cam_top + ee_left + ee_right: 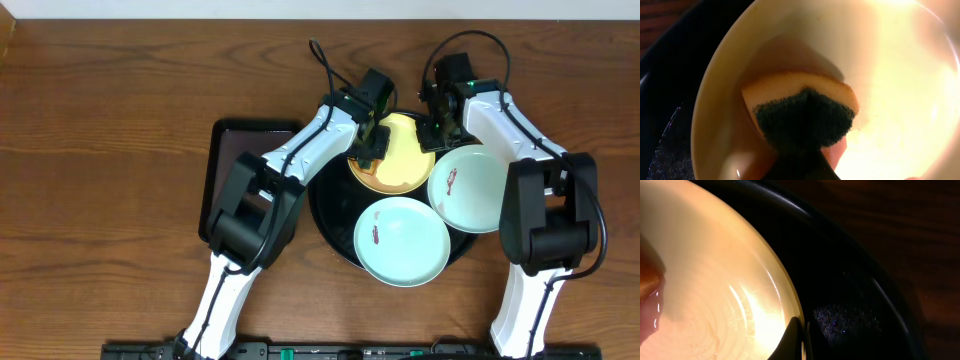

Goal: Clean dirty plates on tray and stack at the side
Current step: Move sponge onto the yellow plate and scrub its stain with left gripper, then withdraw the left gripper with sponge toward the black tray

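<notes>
The pale yellow plate [402, 152] lies at the back of the round black tray [332, 222]. My left gripper [372, 140] is shut on a sponge [805, 117], yellow with a dark green scrub face, and presses it on the yellow plate [890, 75]. My right gripper [436, 128] is shut on the yellow plate's right rim [799, 330]. Two mint-white plates [402, 240] [470, 188], each with a reddish smear, lie at the tray's front and right.
A rectangular dark brown tray [228, 160] lies left of the black tray, partly under my left arm. Bare wooden tabletop [100, 150] surrounds both trays.
</notes>
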